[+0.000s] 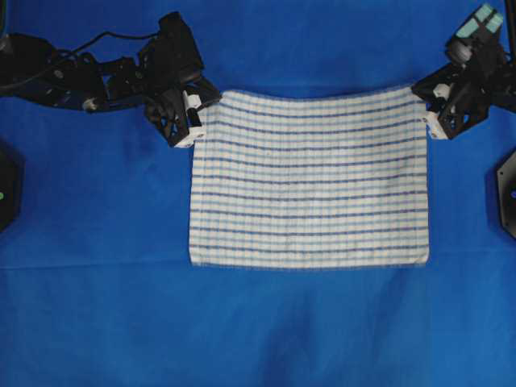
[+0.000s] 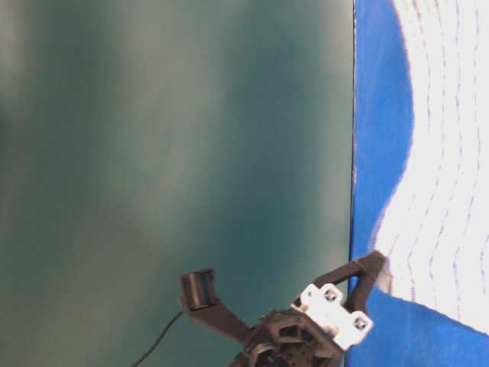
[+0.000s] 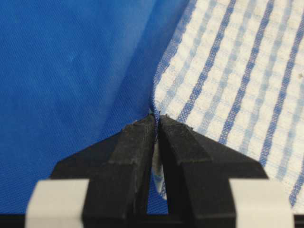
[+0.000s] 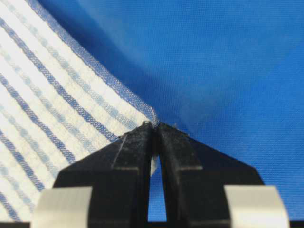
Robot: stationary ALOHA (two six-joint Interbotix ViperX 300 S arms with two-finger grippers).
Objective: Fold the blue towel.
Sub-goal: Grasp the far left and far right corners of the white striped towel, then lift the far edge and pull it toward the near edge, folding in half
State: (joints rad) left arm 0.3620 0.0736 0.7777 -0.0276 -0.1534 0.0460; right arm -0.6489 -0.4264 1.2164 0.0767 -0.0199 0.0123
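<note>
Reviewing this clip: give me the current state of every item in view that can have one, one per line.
blue-striped white towel: spread out, unfolded, its two far corners pinched and raised slightly.
left pincer: shut on the towel's far left corner, as its wrist view shows.
right pincer: shut on the towel's far right corner, as its wrist view shows.
blue table covering: lying under the towel, lightly wrinkled.

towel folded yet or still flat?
Spread, unfolded: the towel lies as one layer, only its two far corners pinched by the left gripper and right gripper.
</note>
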